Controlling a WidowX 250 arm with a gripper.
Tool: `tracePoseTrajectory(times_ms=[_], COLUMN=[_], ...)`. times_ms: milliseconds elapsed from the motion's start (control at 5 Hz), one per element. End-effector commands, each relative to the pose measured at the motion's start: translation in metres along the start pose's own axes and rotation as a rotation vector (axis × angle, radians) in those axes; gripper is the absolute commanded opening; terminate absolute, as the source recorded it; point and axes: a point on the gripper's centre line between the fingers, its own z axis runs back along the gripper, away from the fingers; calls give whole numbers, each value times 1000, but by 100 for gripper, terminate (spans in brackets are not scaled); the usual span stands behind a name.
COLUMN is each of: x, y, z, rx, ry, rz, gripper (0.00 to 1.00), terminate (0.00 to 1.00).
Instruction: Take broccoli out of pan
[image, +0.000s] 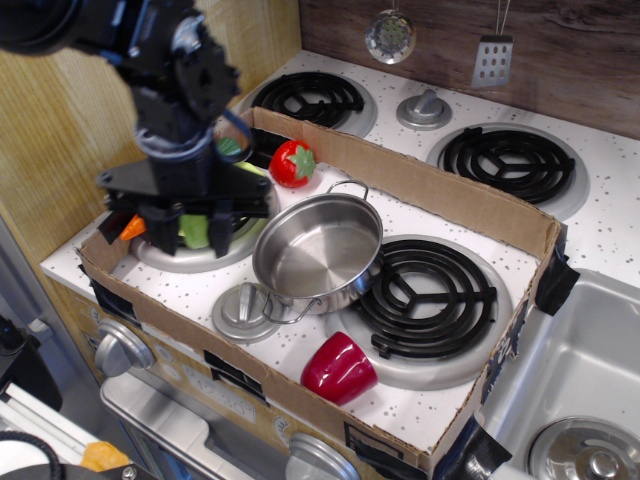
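Toy stovetop framed by a cardboard wall (450, 195), with the pan (318, 252) as landmark. Pan empty. Gripper (193, 228), left of the pan over the front-left burner (235, 250), is closed narrowly on the broccoli (194, 230). Carrot (131, 227) is partly hidden beyond it; a red cup (340, 367) sits in front of the pan. Risk: a release here may let the rounded piece roll off the burner or knock the carrot.
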Motion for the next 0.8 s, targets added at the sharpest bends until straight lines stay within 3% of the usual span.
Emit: tracePoseTrajectory(times_ms=[0, 200, 400, 600], x=[-12, -18, -14, -7], y=[22, 25, 21, 18], z=[-28, -41, -39, -33], rx=[-29, -56, -55, -42], ry=[-4, -8, -1, -19], rz=[140, 132, 139, 120], gripper=[0, 0, 100, 100], terminate=[0, 0, 0, 0])
